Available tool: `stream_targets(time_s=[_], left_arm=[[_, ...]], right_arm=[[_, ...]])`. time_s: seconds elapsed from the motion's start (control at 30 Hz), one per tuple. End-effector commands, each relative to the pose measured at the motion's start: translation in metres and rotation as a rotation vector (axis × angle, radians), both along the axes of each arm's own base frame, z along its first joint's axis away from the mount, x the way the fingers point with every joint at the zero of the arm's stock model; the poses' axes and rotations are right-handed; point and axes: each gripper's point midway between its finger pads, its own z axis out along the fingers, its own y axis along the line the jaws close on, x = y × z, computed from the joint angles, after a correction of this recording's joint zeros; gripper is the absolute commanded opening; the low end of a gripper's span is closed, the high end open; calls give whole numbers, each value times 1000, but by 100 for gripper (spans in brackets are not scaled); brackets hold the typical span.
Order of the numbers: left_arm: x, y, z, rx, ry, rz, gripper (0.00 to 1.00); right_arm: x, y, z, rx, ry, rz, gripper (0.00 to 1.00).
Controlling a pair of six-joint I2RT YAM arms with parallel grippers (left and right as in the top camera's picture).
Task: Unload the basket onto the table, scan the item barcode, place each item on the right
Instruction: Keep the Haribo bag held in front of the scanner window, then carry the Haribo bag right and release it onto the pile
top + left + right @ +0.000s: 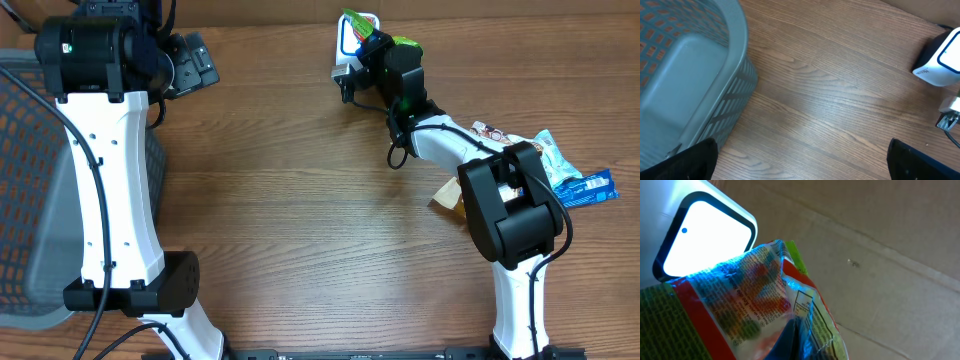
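A crinkled green and red snack packet (pixel 747 297) fills the lower left of the right wrist view, its printed back close to the lit window of the white scanner (pixel 705 235). Overhead, my right gripper (pixel 377 52) is shut on that packet (pixel 404 43) at the back of the table, right beside the scanner (pixel 350 42). The dark fingertips show in front of the packet in the wrist view. My left gripper (pixel 802 167) hangs open over bare wood, with only its dark fingertips (pixel 697 160) showing; the scanner (pixel 942 57) lies far to its right.
A grey mesh basket (pixel 20 150) stands at the left table edge, close under the left wrist (pixel 690 75). Several loose packets lie at the right: a blue one (pixel 572 178), a white one (pixel 493 133) and a tan one (pixel 446 195).
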Motion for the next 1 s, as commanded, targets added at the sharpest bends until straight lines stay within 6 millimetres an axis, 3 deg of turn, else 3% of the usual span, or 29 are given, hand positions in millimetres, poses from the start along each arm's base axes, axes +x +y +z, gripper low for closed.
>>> stream_targets(time_s=[0.0,0.1,0.2,0.4,0.43,0.5,0.6,0.7,0.73,0.77,0.8,0.9,0.93,0.97], left_arm=[[-2,2,7,9,-23,9,100],[-2,2,7,9,-23,9,100],[-2,2,7,9,-23,9,100],[-2,2,7,9,-23,9,100],[-2,2,7,9,-23,9,100],[-2,2,7,9,-23,9,100],[-2,2,7,9,-23,9,100],[-2,2,7,9,-23,9,100],[-2,2,7,9,-23,9,100],[-2,2,7,9,-23,9,100],[-2,2,7,9,-23,9,100],[-2,2,7,9,-23,9,100],[-2,2,7,9,-23,9,100],[-2,2,7,9,-23,9,99]], right_arm=[[5,-1,25,16,-55,-7,4],[4,2,28,19,-63,-4,4],[-1,8,45,31,-90,8,4],[-27,18,119,61,-158,10,4],[-33,17,124,49,-134,-7,4],[-51,17,120,21,-19,-33,4],[-99,25,104,44,223,-25,4],[-139,41,106,246,385,-51,4],[-151,47,113,384,432,-82,4],[-158,52,120,628,499,-137,4],[-163,53,116,838,580,-213,4],[-176,43,85,1194,765,-472,4],[-187,31,66,1296,834,-625,12],[-193,24,56,1340,866,-712,7]])
